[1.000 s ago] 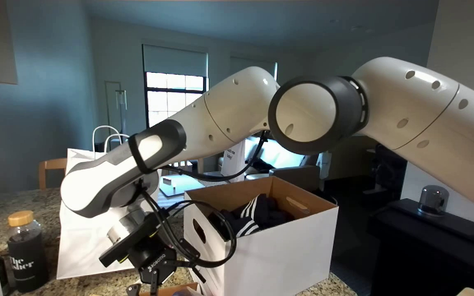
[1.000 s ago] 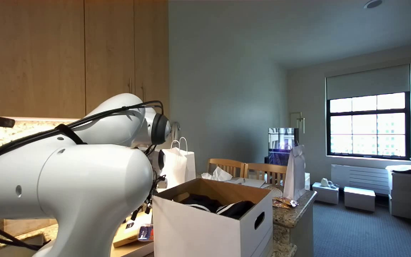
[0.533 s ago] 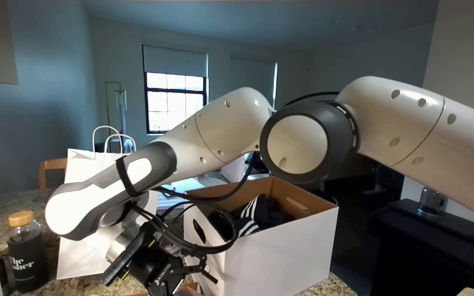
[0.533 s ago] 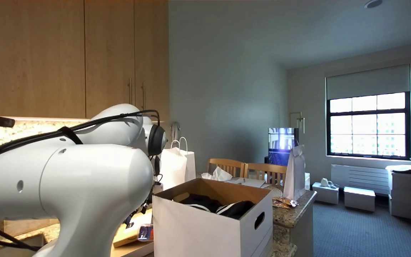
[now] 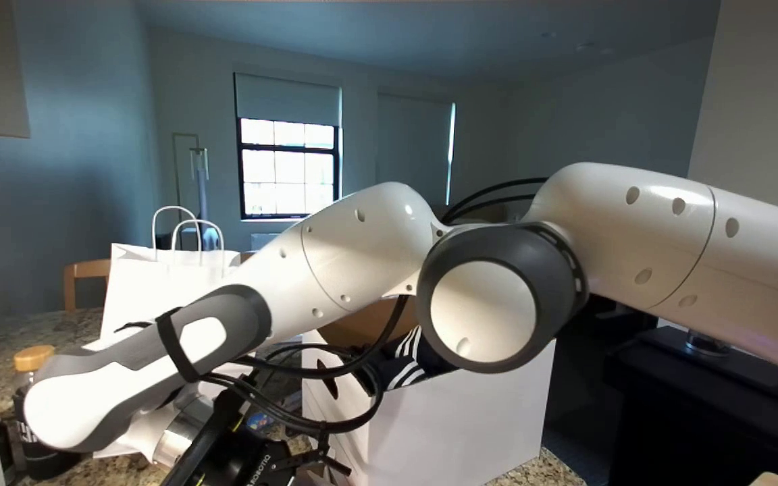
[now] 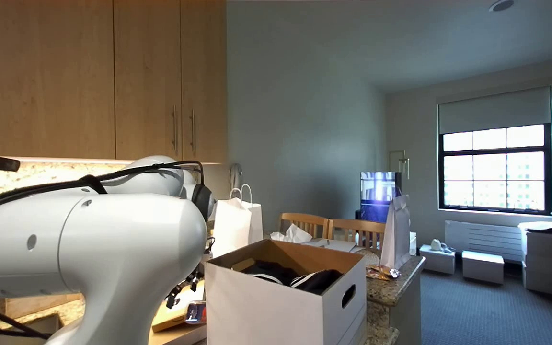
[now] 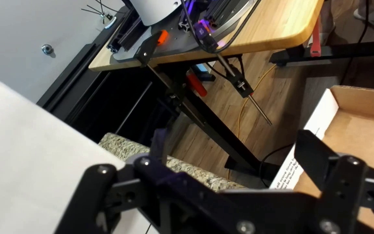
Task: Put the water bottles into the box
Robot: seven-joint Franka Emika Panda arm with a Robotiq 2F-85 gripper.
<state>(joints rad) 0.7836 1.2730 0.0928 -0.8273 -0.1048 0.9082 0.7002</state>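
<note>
The white box [image 5: 456, 418] stands on the granite counter [image 5: 537, 471], partly cropped in both exterior views; the arm [image 5: 362, 236] hides some rim and dark striped cloth [image 5: 423, 358] inside. A blue-and-red item [image 6: 195, 312] beside the box is too small to identify. The gripper [image 7: 230, 138] shows its fingers apart in the wrist view.

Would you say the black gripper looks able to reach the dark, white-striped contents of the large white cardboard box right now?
Probably not directly: the open gripper hangs low outside the box, whose side wall stands between it and those contents; the box is open above.
</note>
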